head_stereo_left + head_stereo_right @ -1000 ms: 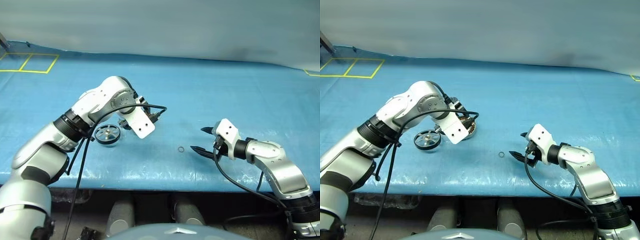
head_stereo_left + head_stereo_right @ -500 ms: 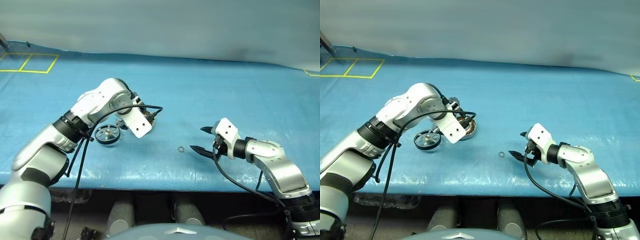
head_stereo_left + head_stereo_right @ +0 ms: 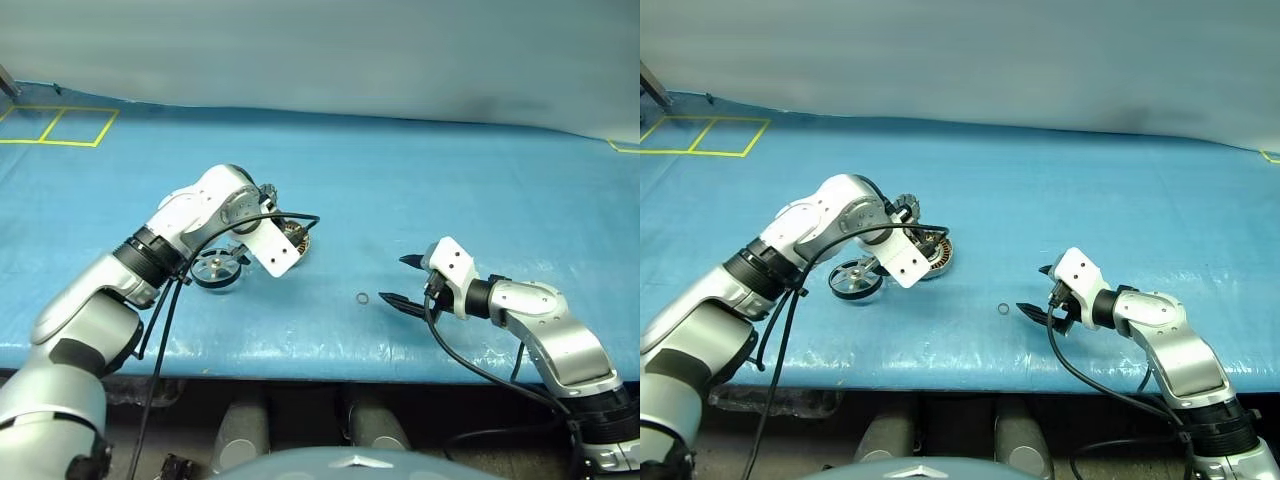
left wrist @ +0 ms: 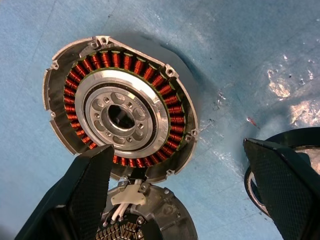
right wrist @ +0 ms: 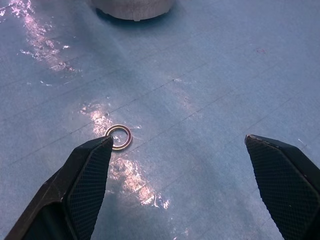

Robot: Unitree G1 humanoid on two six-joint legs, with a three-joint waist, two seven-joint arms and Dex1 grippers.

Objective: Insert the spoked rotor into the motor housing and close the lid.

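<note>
- A table [image 3: 480,190] under a blue sheet is carrying everything.
- The motor housing [image 4: 120,115] is lying open, windings up, left of the middle.
- The lid [image 4: 145,222] is lying touching it.
- The spoked rotor [image 3: 217,268] is sitting just beside them, nearer the left edge.
- A tiny metal ring [image 5: 119,137] is lying near the front edge.
- Yellow tape lines [image 3: 60,125] are marking the far left corner.

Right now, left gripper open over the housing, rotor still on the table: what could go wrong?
1. The left gripper hangs over the motor housing, not the spoked rotor beside it; closing here could scrape the copper windings.
2. The lid lies open under one finger; descending may knock it.
3. A small metal ring lies loose by the right gripper and could be nudged away.
</note>
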